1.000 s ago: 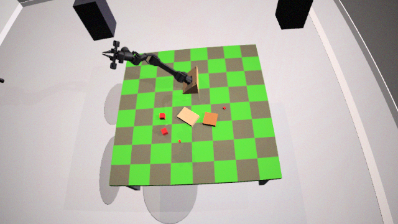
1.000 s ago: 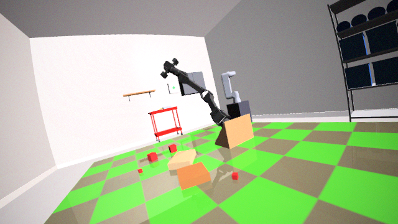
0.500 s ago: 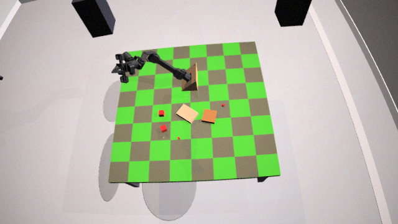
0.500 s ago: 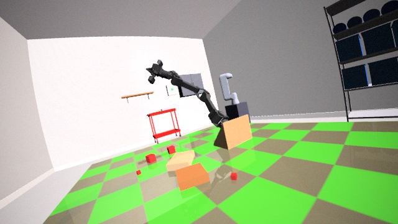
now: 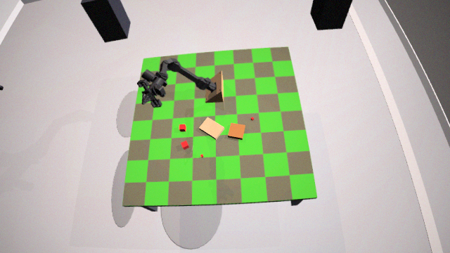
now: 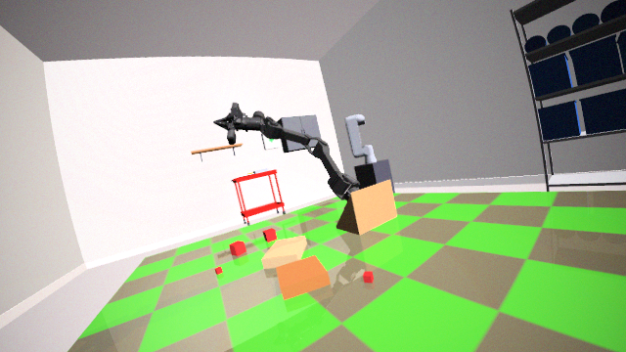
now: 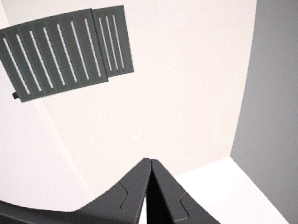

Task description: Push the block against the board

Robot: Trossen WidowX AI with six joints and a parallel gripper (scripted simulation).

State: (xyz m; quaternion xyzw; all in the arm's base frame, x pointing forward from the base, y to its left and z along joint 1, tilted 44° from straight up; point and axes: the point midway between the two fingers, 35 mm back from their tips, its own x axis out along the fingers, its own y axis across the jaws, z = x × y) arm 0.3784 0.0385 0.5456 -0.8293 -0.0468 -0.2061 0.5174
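Note:
The square block (image 5: 236, 131) (image 6: 303, 277) is orange and lies flat near the middle of the table. The board (image 5: 211, 128) (image 6: 285, 249) is a pale tan rectangle, also flat, to the block's left in the top view. It is turned at an angle to the block. A narrow gap shows between the board's right corner and the block's left side, so no whole side touches. My gripper (image 5: 143, 102) (image 6: 215, 122) (image 7: 151, 159) is shut and empty, raised high, far from both parts. Neither part shows in the wrist view.
Two larger red cubes (image 5: 182, 127) (image 5: 185, 145) lie left of the board. Small red cubes lie below the board (image 5: 202, 155) and right of the block (image 5: 252, 119). The arm's wedge-shaped wooden base (image 5: 219, 88) (image 6: 376, 207) stands behind them on the checkered table (image 5: 251, 190).

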